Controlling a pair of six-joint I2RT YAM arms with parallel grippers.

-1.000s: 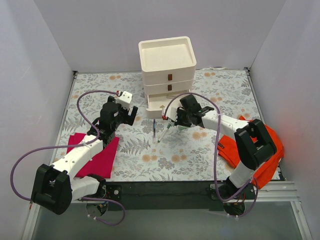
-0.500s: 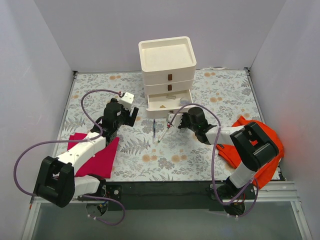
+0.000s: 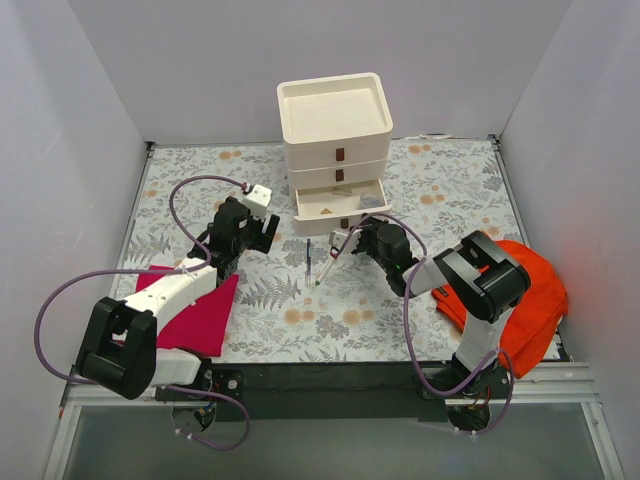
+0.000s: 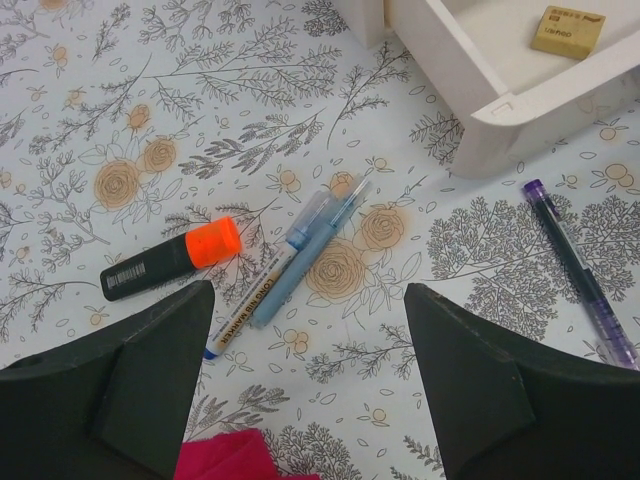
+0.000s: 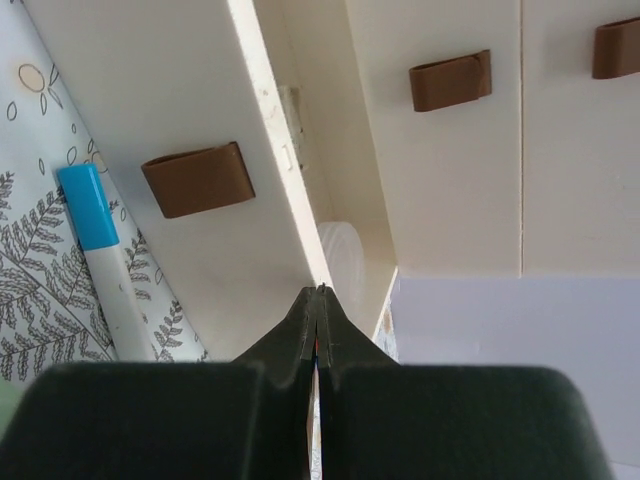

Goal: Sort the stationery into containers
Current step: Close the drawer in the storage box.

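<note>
Right hand [image 3: 350, 238], pressed shut with its fingers flat together and only a hairline of colour in the seam that cannot be made out, sits low just in front of the open bottom drawer [image 3: 338, 204]. A second ago it covered that drawer's right side, and its arm has since folded in toward the middle of the worktop [image 3: 450, 190]. Left hand [image 4: 305, 300], fingers spread wide and holding nothing, hovers over loose stationery, having shifted only slightly. Its wrist camera shows what the overhead view hides beneath it: an orange-capped marker [image 4: 170, 262] lying low-left to upper-right, cap at the upper-right end. Just beside it, a pale blue pen [image 4: 312, 245] and a white marker [image 4: 245, 308] lie on much the same slant, touching one another. A purple pen [image 4: 578, 270] lies apart near the drawer corner, running near-to-far in the overhead view. The right wrist camera shows the drawer's brown handle [image 5: 198, 178] and, just beside the drawer front, a blue-capped white marker [image 5: 108, 280]. A tan block [image 4: 567, 30] rests inside the drawer, as it did half a second ago. The stacked drawers [image 3: 335, 125] stand at the back, with a magenta cloth [image 3: 205, 315] to the left and an orange cloth [image 3: 535, 285] to the right.
</note>
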